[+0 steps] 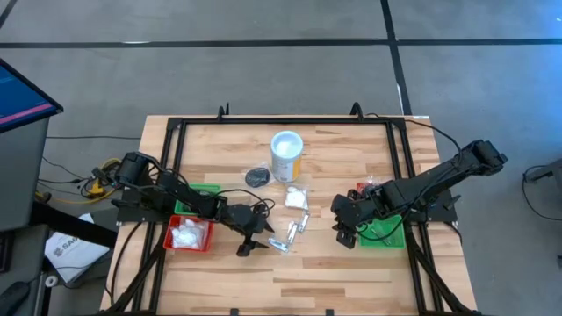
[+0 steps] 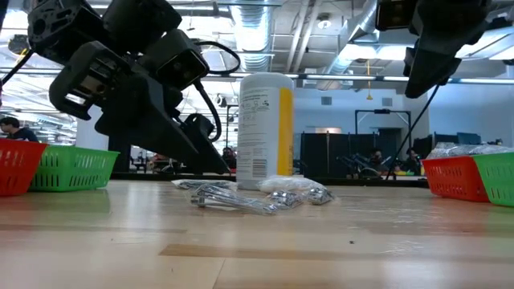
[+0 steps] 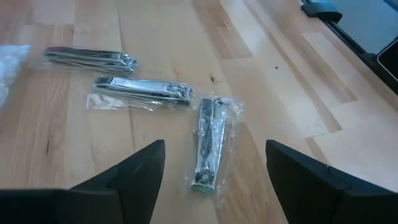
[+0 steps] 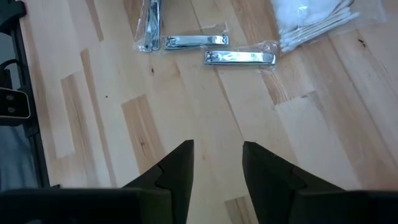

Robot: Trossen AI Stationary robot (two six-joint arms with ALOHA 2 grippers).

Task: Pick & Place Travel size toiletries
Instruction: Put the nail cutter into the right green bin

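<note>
Nail clippers (image 3: pixel 207 144) in clear wrap lie on the table (image 1: pixel 351 263), right in front of the left gripper (image 3: pixel 214 163), whose fingers stand spread with nothing between them. No writing is readable on them. Two more wrapped clippers (image 3: pixel 142 91) lie just beyond. The right gripper (image 4: pixel 217 163) hovers partly parted and empty, near cotton-swab packets (image 4: pixel 311 22). A white canister (image 1: pixel 286 155) with a yellow label stands farther back.

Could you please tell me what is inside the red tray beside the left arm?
The red tray holds a heap of white packets, filling most of it. Whatever lies under them, and the tray's floor, is covered. From table height only its mesh wall shows.
</note>
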